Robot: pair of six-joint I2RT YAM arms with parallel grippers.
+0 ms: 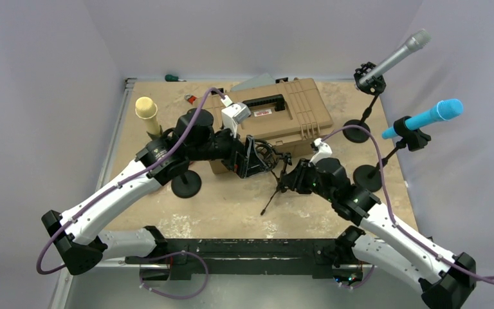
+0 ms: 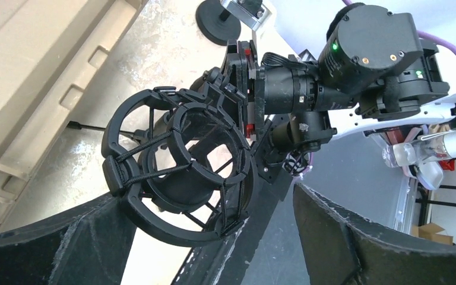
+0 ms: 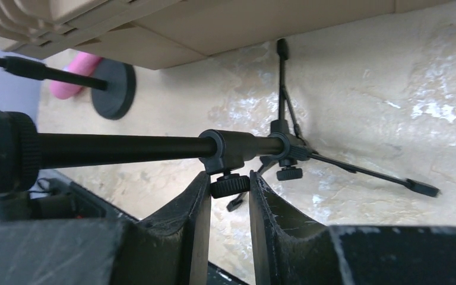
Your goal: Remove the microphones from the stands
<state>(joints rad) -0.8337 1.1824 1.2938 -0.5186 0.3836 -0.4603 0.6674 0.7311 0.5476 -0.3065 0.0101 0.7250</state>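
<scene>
Black fingers (image 2: pixel 65 249) of your left hand (image 2: pixel 205 199) fill the bottom of the left wrist view. They are spread well apart, with a black shock mount (image 2: pixel 178 172) between them, closer to one finger. No microphone sits inside the mount's rings. Only this view shows this clearly; from overhead the mount is visible in a dark cluster where the two arms meet.

The right wrist view shows your right hand (image 3: pixel 229 178) closed on a small thumbscrew knob (image 3: pixel 230 186) under the pole collar of the tripod stand (image 3: pixel 285 142). The stand's thin legs are spread on the mottled bench (image 3: pixel 392 89). A pink object (image 3: pixel 71 74) lies beside a round base here and is only partly visible from above.

Only the overhead view takes in the rest. A tan hard case (image 1: pixel 283 112) sits just behind the tripod. A grey microphone (image 1: pixel 395 55) and a blue microphone (image 1: pixel 434 114) are on stands at the right, and a cream microphone (image 1: pixel 146 109) is at the left.
</scene>
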